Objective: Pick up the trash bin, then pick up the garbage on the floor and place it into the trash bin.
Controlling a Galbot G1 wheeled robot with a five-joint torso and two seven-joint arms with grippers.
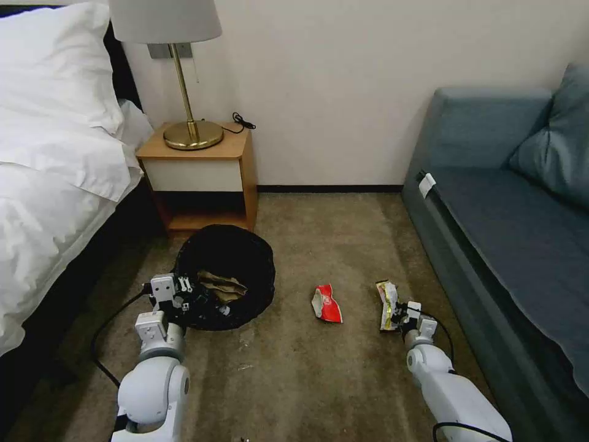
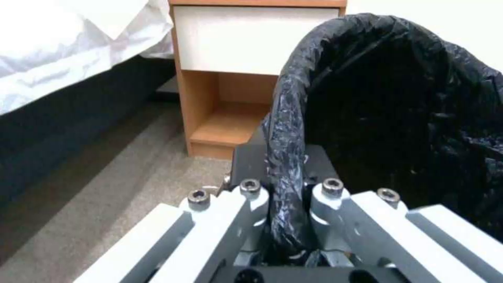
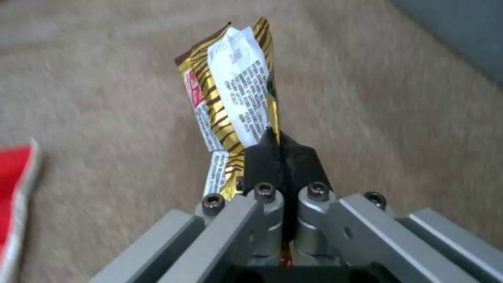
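Observation:
The trash bin (image 1: 233,270), lined with a crinkled black bag, is at the left of the carpet in the head view, with a crumpled brown paper bag (image 1: 222,285) inside. My left gripper (image 1: 184,294) is shut on its bag-covered rim (image 2: 285,157). To the right, my right gripper (image 1: 397,314) is shut on a gold-striped bar wrapper (image 1: 386,305), its black pads (image 3: 265,161) pinching the wrapper (image 3: 230,90) at one edge. A red-white snack wrapper (image 1: 327,303) lies on the floor (image 1: 319,380) between the two arms, and its edge (image 3: 15,188) also shows in the right wrist view.
A wooden nightstand (image 1: 202,178) with a brass lamp (image 1: 184,80) stands against the wall behind the bin. The white bed (image 1: 55,184) borders the left side and a blue-grey sofa (image 1: 509,233) the right. Open carpet lies between them.

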